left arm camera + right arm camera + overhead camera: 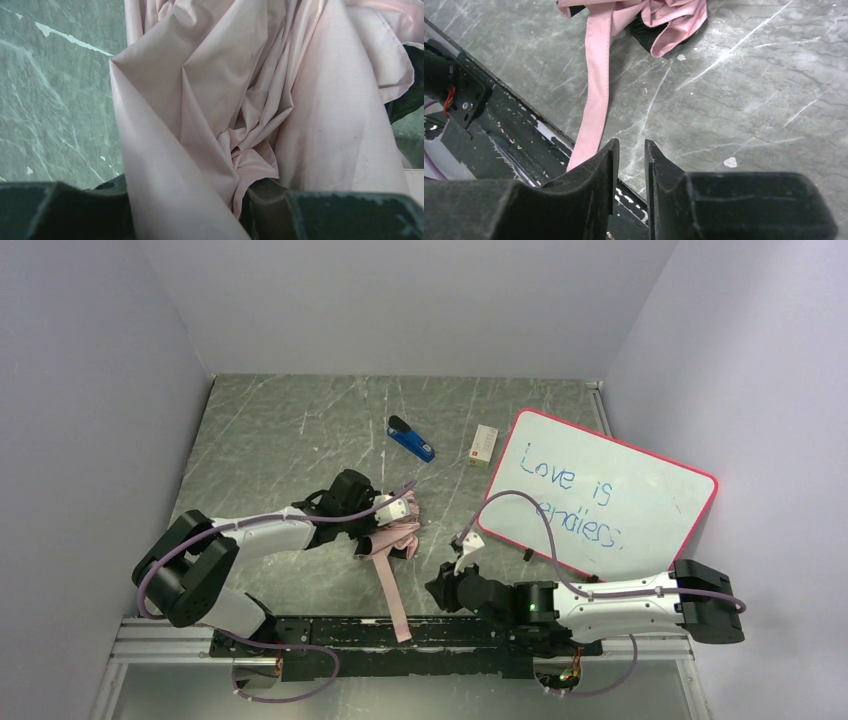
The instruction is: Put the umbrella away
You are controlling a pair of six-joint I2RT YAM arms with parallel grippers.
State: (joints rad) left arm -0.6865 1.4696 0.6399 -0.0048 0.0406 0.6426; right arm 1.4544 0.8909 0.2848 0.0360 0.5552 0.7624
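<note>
The umbrella (pixel 398 532) lies crumpled at mid-table, pale pink with black lining showing. Its long pink strap (pixel 392 590) trails toward the near edge. My left gripper (pixel 378 530) is at the bundle's left side, and in the left wrist view its dark fingers (pixel 280 200) are shut on a fold of the umbrella fabric (pixel 215 100). My right gripper (pixel 440 590) hovers low to the right of the strap. Its jaws (pixel 631 145) stand a narrow gap apart with nothing between them. The strap (pixel 596 90) and the fabric bundle (pixel 674 20) lie ahead of them.
A blue-and-black stapler (pixel 411 440) and a small white box (pixel 483 444) lie at the back. A red-framed whiteboard (pixel 600 495) with writing covers the right side. The black mounting rail (pixel 450 632) runs along the near edge, under the strap's end.
</note>
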